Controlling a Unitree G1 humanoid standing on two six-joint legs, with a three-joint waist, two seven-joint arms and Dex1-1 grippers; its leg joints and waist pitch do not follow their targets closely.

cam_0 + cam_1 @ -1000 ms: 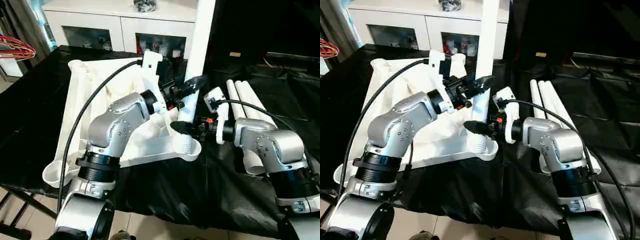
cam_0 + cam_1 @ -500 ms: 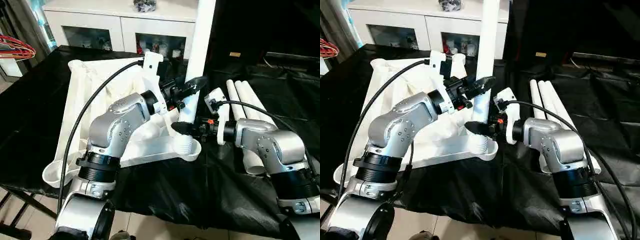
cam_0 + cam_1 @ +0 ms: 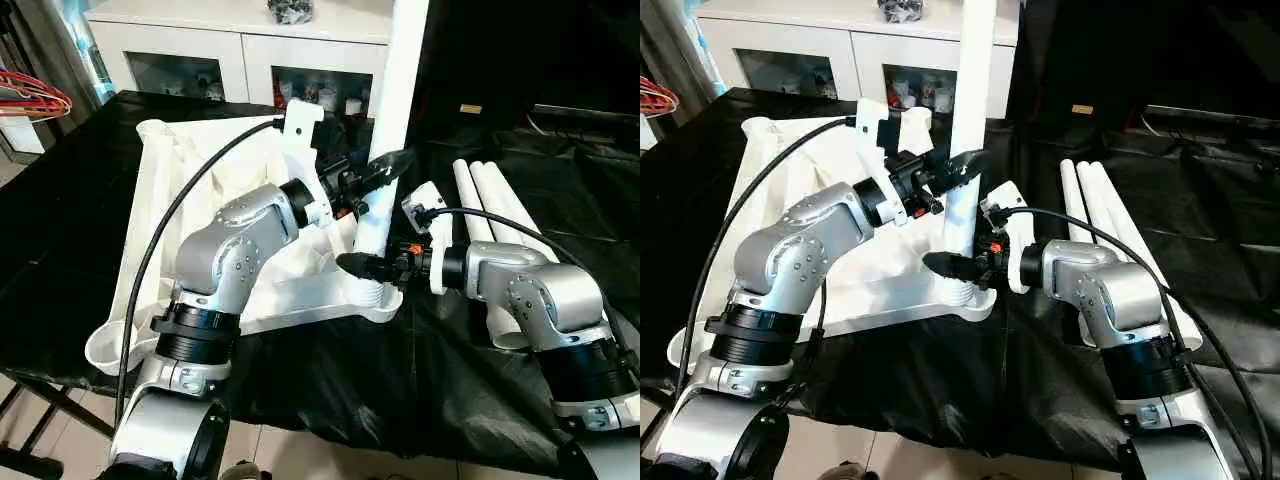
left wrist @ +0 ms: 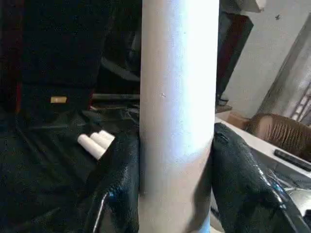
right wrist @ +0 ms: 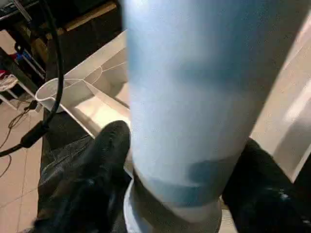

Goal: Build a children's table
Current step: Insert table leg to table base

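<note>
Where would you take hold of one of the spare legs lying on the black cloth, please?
Grip a spare leg mid-shaft from above, across its width. They lie flat, packed side by side, so the outermost one is likely easiest; its smooth tapered tube suits a two-finger tool.

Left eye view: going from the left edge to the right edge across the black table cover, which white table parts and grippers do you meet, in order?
Upturned table top → both grippers at the upright leg → loose legs.

black-draped table [image 3: 330, 390], upturned white tabletop [image 3: 170, 190], spare legs [image 3: 490, 200]
</note>
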